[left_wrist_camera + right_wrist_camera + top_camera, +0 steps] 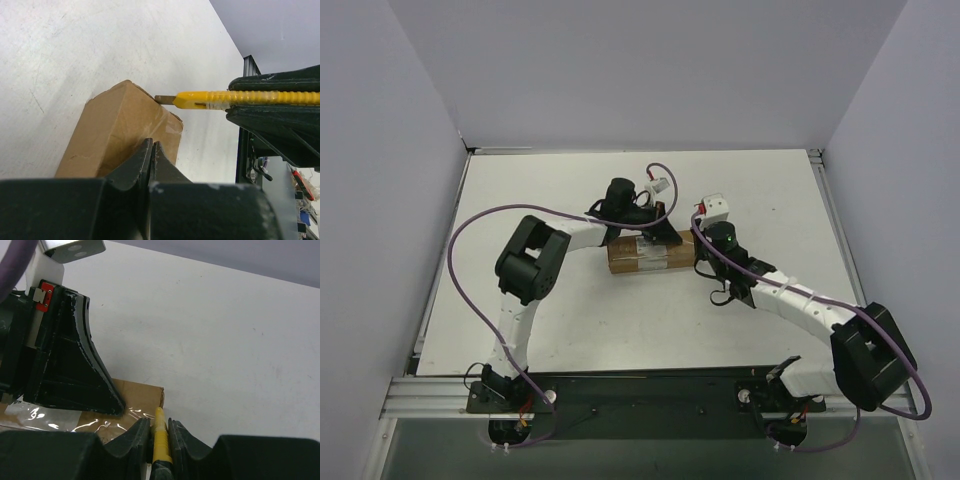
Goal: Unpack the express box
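I reckon I'm at the tape-cutting step: my left gripper (151, 150), jaws pinched shut and empty, pins the express box (642, 258) at the centre of the table (570, 330) while my right gripper (159, 426) clamps the utility knife (225, 98), blade at the box's 3 o'clock end; next, a shallow slice along the clear tape (105, 425), contents unseen behind closed flaps.

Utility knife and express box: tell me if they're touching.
Touching. Left wrist view shows the utility knife blade tip against the express box end edge.

Right hand (159, 424): fingers clamped on yellow knife (160, 440).
Knife: front end just beside the box (142, 392) end edge.
Box: brown, clear tape on top, on white bench (225, 340).
Left hand (114, 404): black, tip on box top.
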You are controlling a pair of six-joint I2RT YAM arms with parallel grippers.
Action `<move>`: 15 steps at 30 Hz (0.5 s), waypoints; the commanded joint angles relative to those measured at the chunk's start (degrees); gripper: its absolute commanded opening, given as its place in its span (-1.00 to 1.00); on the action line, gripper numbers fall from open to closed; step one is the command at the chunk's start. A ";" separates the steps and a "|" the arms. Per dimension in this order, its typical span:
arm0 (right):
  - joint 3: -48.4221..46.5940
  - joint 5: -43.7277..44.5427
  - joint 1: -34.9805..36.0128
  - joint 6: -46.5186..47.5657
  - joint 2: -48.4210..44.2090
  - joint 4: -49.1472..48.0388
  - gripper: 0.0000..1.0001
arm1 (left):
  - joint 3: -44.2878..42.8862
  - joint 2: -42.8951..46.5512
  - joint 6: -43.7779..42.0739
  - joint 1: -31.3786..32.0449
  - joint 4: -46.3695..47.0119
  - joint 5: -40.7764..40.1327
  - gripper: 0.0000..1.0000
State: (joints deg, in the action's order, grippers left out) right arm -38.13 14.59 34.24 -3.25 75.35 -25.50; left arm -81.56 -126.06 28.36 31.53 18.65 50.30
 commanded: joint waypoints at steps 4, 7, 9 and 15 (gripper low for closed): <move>-0.19 0.27 0.74 -2.64 -3.28 7.73 -1.00 | -0.88 -3.14 -0.50 -0.77 0.94 -6.27 -1.00; -0.45 -0.61 0.65 -3.17 -3.98 9.84 -1.00 | -0.80 -3.23 -0.24 -0.77 1.30 -6.27 -1.00; -0.89 -0.70 0.83 -4.22 -4.25 11.25 -1.00 | -0.62 -3.23 -0.15 -0.77 1.56 -6.53 -1.00; -1.60 1.40 1.62 -5.63 -5.21 14.60 -1.00 | -0.18 -3.23 0.99 -0.42 3.49 -6.89 -1.00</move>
State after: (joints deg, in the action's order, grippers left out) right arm -38.59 14.28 34.65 -7.38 71.79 -18.17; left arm -81.80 -126.58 29.80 31.57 21.47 47.97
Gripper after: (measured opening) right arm 0.193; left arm 0.046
